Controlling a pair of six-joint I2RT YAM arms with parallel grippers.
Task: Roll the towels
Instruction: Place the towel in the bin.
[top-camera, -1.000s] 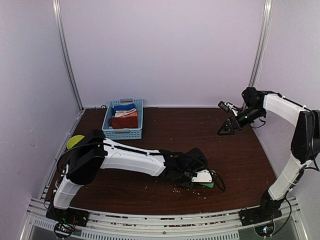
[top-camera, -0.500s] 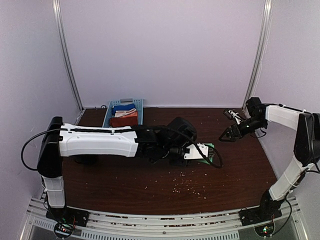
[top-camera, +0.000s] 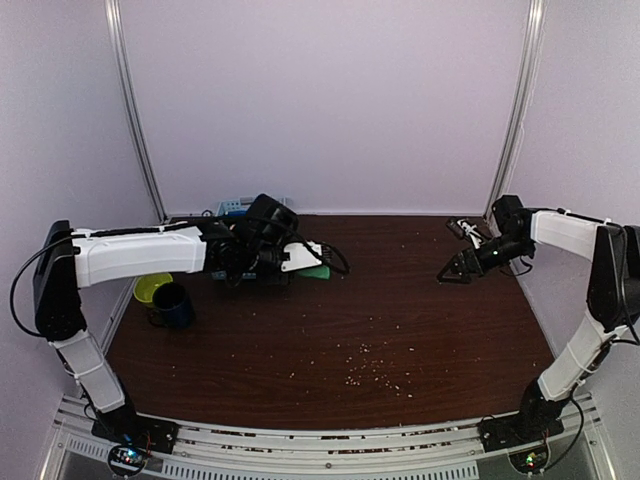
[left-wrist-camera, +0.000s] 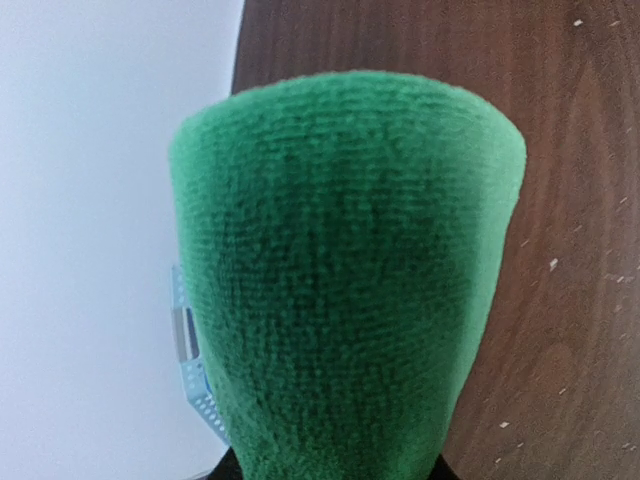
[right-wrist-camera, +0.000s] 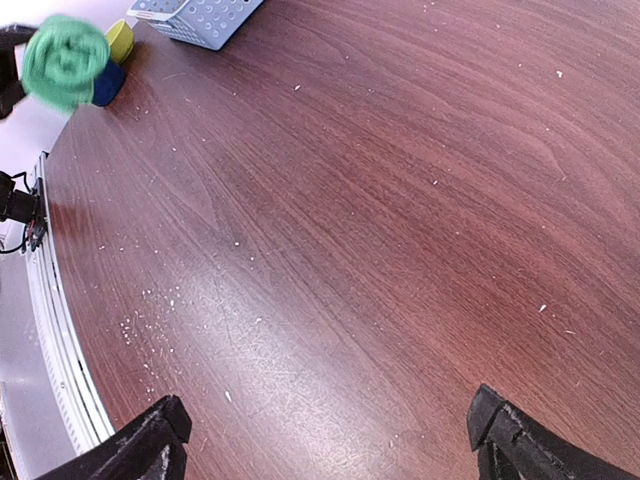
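Observation:
The green towel (left-wrist-camera: 340, 290) is rolled into a thick bundle that fills the left wrist view and hides the fingers. My left gripper (top-camera: 308, 264) is shut on it at the back left of the table, where the roll's end (top-camera: 319, 271) pokes out beside the blue basket (top-camera: 232, 208). From the right wrist view the roll (right-wrist-camera: 65, 58) shows end-on, far off. The rust towel is hidden behind the left arm. My right gripper (top-camera: 456, 270) hangs open and empty low over the back right of the table, its fingertips (right-wrist-camera: 155, 440) wide apart.
The blue basket's perforated wall (right-wrist-camera: 195, 15) stands at the back left, its rim (left-wrist-camera: 185, 345) just left of the roll. A dark blue mug (top-camera: 172, 305) and a yellow-green bowl (top-camera: 150, 287) sit near the left edge. Crumbs (top-camera: 365, 372) speckle the brown table.
My left arm has swung the green roll from the near middle of the table to the back left by the basket, uncovering the mug and bowl. The right gripper dipped slightly, then held.

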